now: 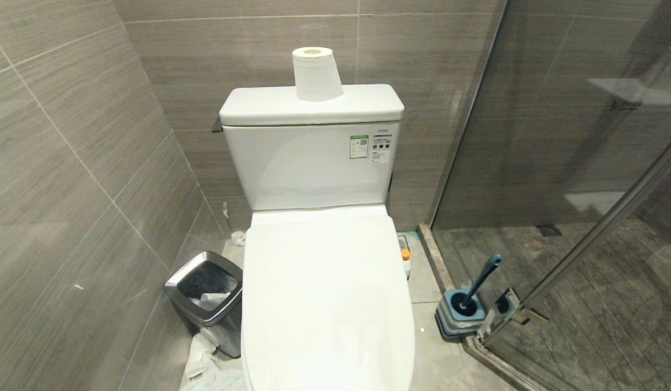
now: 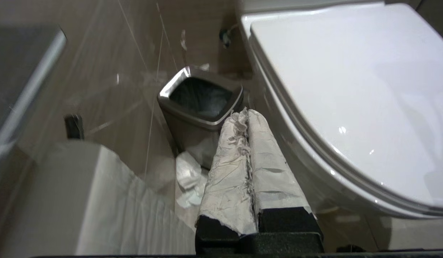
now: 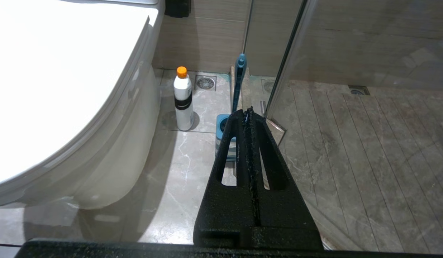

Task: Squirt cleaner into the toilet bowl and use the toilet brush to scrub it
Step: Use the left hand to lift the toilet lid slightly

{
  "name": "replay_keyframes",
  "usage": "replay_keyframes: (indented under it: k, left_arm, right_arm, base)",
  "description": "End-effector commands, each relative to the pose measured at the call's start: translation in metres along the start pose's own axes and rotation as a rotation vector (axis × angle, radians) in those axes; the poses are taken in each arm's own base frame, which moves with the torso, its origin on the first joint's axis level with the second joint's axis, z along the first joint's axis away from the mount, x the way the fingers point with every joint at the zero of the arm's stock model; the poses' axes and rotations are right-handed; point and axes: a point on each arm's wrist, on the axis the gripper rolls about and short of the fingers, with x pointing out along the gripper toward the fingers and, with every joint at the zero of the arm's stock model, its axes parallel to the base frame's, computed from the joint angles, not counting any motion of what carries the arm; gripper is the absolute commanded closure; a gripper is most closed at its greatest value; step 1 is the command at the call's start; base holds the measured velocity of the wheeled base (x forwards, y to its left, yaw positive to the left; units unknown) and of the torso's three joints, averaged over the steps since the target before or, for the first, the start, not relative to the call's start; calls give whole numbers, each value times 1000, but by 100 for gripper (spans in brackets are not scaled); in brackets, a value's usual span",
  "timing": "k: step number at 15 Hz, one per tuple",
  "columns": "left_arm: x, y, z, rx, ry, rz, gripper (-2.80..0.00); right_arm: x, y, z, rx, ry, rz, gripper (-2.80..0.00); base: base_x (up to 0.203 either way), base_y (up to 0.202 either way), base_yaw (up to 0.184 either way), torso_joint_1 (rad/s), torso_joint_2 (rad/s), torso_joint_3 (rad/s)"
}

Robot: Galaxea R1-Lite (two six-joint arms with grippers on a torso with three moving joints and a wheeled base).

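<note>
Lid down, both tools idle

Toilet bowl point(image 1: 327, 304), the large glossy white ceramic one, sits under its closed white plastic lid, so none of the bowl's inside shows and we see no blue cleaner on it yet. Our left tool point(image 2: 247, 114), fingers wrapped in pale tape, is pressed shut on nothing; just past its tips stands a small square chrome-rimmed dark bin point(image 2: 200, 98), with the lid's edge close beside it. Our right tool point(image 3: 248, 113) is also closed and empty. Directly beyond its tips rises the slim teal-blue stick handle of the toilet brush point(image 3: 239, 77), seated in a squat blue-grey holder. Further off to the toilet's side of that tool stands a white plastic bottle with an orange cap and a dark band point(image 3: 182, 100), upright on the floor tiles.

We judge the bottle light, smooth and squeezable, best taken around the middle. The brush handle looks stiff and thin; we would grip it high on the shaft. The lid must be raised first, and its glossy edge may be slippery.
</note>
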Motion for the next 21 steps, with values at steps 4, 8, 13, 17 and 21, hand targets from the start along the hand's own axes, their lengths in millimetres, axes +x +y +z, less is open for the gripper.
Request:
replay_keyframes:
  k: [4, 8, 13, 17, 21]
  left_arm:
    - [-17, 2, 50, 27, -106, -12, 0]
    - [-8, 4, 103, 27, -53, -20, 0]
    - [41, 8, 166, 25, 59, -18, 0]
    - [125, 9, 190, 12, 250, -33, 0]
    - [217, 9, 181, -47, 432, -166, 0]
  right_arm:
    - [0, 0, 0, -1, 1, 1, 0]
    - [0, 0, 0, -2, 1, 2, 0]
    - [0, 0, 0, 1, 1, 1, 0]
    - [0, 0, 0, 1, 1, 1, 0]
    - [0, 0, 0, 1, 1, 1, 0]
  base:
    - [0, 0, 0, 0, 0, 0]
    - [0, 0, 0, 0, 0, 0]
    - [0, 0, 0, 0, 0, 0]
    - [0, 0, 0, 0, 0, 0]
    - [0, 0, 0, 0, 0, 0]
